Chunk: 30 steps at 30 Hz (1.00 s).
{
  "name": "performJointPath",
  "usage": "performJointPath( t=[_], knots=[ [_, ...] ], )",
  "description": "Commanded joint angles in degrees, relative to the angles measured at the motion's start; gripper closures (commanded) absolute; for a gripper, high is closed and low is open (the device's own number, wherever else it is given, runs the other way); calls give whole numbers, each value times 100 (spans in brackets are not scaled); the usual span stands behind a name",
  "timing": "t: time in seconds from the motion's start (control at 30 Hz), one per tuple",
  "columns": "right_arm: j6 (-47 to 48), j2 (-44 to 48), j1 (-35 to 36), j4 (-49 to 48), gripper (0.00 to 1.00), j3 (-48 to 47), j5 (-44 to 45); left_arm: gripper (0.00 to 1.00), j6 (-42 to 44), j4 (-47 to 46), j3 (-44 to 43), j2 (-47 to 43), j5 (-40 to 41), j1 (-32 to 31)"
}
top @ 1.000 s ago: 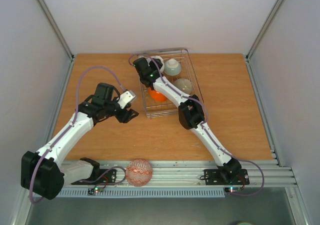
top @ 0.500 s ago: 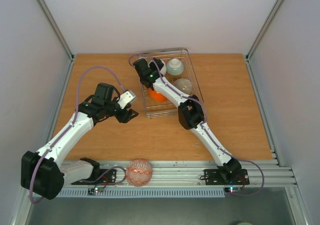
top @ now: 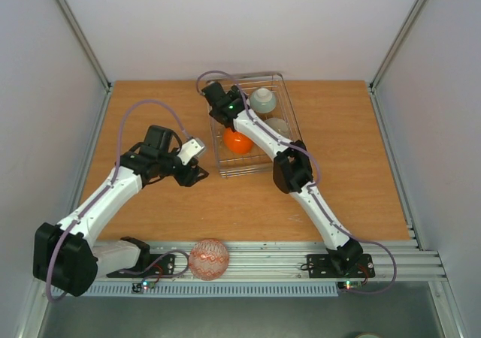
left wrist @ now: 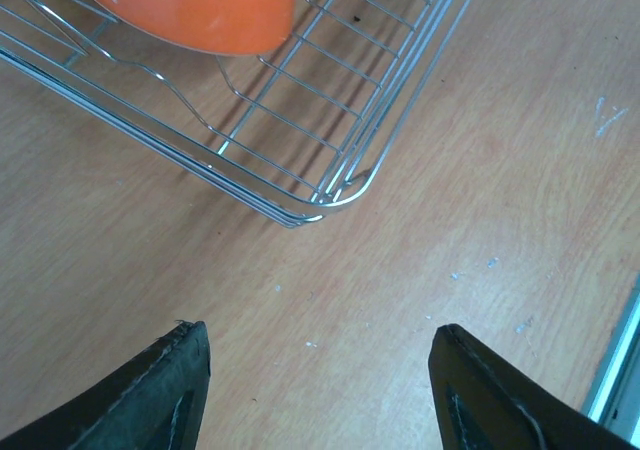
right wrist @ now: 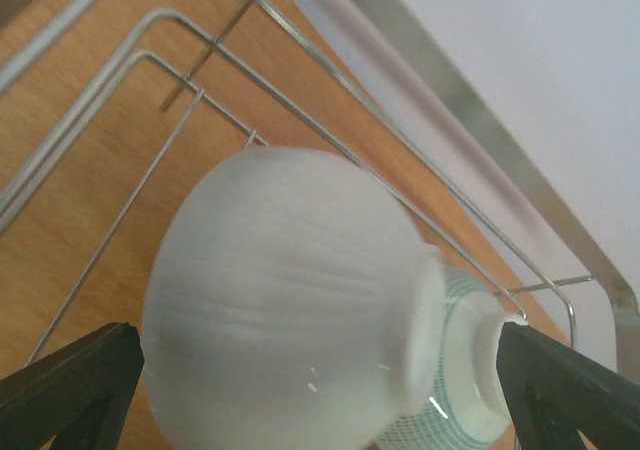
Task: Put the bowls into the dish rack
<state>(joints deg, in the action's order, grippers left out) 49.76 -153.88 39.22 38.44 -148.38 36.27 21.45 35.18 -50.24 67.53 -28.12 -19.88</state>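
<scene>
The left gripper [left wrist: 320, 328] is hovering over the bare wooden table [left wrist: 480, 170] with its two dark fingers [left wrist: 165, 390] standing apart and nothing between them. Straight ahead of the fingertips, a rounded corner of the rectangular silver wire dish rack [left wrist: 300, 210] is resting on the wood, apart from both tips. Further beyond that corner, inside the rack and off toward this gripper's left finger, the glossy bright orange round bowl [left wrist: 190, 5] is sitting on the wires.

The right gripper [right wrist: 315, 328] is reaching down into the far end of the rack. Its fingers [right wrist: 70, 390] are spread wide, and the plain white ribbed bowl [right wrist: 280, 350] is filling the space between them, tipped so that its domed outside is facing the wrist camera. Each fingertip is close beside the bowl; whether either pad is touching it cannot be told. The rack's wire rim is running past above the bowl.

Just beyond the white bowl, on the side of the right finger, the pale blue-and-white patterned bowl [top: 261, 100] is sitting in the rack. From overhead, the rounded beige bowl [top: 279, 128] is lying in the rack nearer the arm bases than this gripper.

The round red-patterned bowl [top: 208, 258] is sitting outside the rack at the table's near edge, well behind both grippers and between the two arm bases.
</scene>
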Motion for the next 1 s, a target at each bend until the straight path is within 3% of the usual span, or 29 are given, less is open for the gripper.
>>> performJointPath(
  t=[0.0, 0.33, 0.6, 0.8, 0.97],
  knots=[
    [-495, 765, 21, 41, 1, 309, -671, 40, 107, 200, -122, 111, -296, 13],
    [-1178, 1719, -70, -48, 1, 1038, -1343, 48, 314, 796, -350, 603, -389, -262],
    [-1819, 3449, -162, -748, 1, 3390, -1278, 53, 883, 1783, -703, 1339, 40, -1331],
    [-2292, 4830, -289, -1056, 2, 5106, -1261, 54, 1414, 2847, -991, 1637, -414, -1484],
    [-2477, 5630, -304, -1231, 2, 6188, -977, 48, 1500, 2914, -768, 1633, -289, -1578]
  ],
)
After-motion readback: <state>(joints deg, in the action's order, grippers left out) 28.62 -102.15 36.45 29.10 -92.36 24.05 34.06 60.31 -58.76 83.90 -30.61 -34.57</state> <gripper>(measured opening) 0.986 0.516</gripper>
